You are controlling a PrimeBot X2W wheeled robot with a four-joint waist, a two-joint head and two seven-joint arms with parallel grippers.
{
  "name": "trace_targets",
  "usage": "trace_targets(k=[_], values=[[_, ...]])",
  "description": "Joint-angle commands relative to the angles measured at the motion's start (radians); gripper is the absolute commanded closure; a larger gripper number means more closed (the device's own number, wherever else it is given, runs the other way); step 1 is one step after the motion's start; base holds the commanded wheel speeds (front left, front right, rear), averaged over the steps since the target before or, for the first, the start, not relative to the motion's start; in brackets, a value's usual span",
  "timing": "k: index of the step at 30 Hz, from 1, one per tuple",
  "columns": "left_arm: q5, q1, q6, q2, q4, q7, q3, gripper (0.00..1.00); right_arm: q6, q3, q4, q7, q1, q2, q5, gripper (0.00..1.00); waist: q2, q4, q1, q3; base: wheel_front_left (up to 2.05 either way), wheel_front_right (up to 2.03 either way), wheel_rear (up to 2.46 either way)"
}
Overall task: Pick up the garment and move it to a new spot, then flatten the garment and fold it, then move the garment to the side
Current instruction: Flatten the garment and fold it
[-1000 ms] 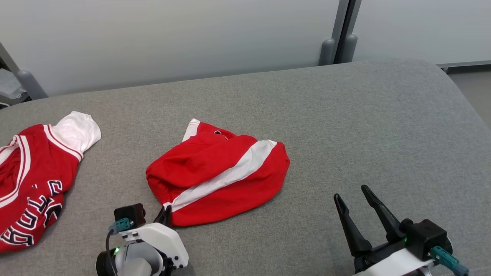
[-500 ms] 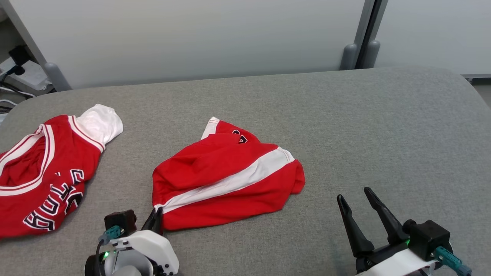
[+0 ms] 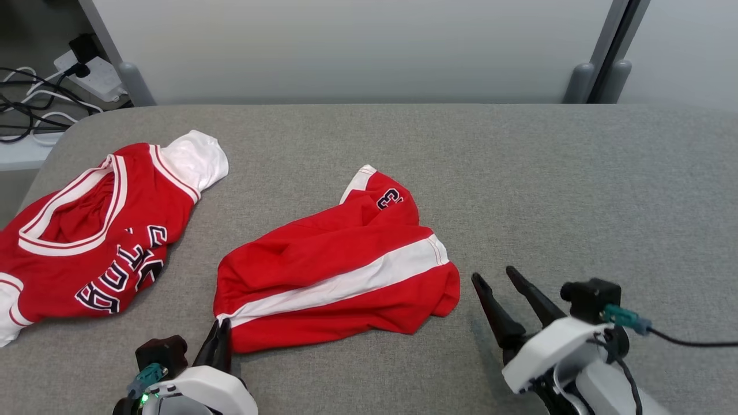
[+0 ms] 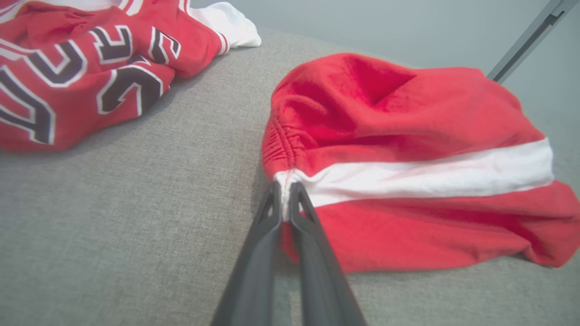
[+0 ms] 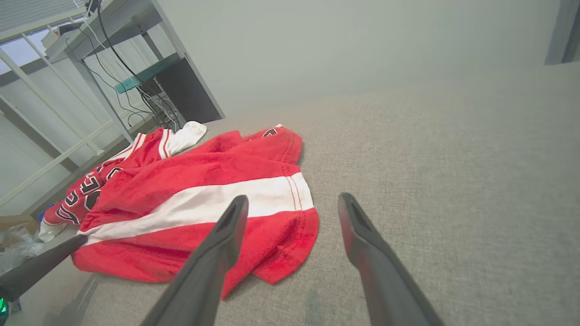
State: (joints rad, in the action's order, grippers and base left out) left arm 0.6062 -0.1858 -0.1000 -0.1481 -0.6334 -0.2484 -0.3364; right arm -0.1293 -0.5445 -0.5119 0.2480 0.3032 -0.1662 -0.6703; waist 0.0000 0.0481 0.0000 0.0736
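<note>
Grey padded table (image 3: 576, 173), red shorts (image 3: 334, 276) lying mid-table, long axis running left to right. Left gripper (image 3: 221, 331) is pinched tight on the waistband corner; right gripper (image 3: 493, 274) gapes wide, holding nothing, just beside the loose hem end, so that end looks like its job.

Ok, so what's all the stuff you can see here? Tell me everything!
shorts: one, red with a white stripe, crumpled in the middle of the table
jersey: one, red with white trim and dark letters, on the table's left side
table: one, grey fabric top, under both clothes
wall: one, pale, behind the table
power strip: one, white, far left corner beyond the table
cables: several, dark, beside the power strip
left gripper: one, dark fingers, shut on the shorts' near left corner
right gripper: one, dark fingers, open, just right of the shorts
</note>
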Motion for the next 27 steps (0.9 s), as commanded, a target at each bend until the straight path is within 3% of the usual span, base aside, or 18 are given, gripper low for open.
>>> trace_targets(k=[1, 12, 27], values=[[-0.01, -0.017, -0.012, -0.02, 0.028, -0.013, 0.031, 1.0, -0.001, -0.038, -0.015, 0.006, 0.064, -0.004, -0.02, 0.0, 0.0, 0.013, 0.0, 0.014, 0.0, 0.0, 0.0], [-0.026, -0.069, -0.011, 0.001, 0.049, -0.011, 0.001, 1.0, -0.001, -0.291, -0.309, -0.04, 0.353, -0.003, -0.242, 0.0, 0.0, 0.063, 0.0, 0.084, 0.0, 0.0, 0.0], [-0.039, -0.165, 0.033, 0.04, 0.037, -0.012, -0.035, 1.0, -0.001, -0.475, -0.496, -0.06, 0.492, 0.005, -0.414, 0.0, 0.0, 0.131, 0.0, 0.164, 0.0, 0.0, 0.0]])
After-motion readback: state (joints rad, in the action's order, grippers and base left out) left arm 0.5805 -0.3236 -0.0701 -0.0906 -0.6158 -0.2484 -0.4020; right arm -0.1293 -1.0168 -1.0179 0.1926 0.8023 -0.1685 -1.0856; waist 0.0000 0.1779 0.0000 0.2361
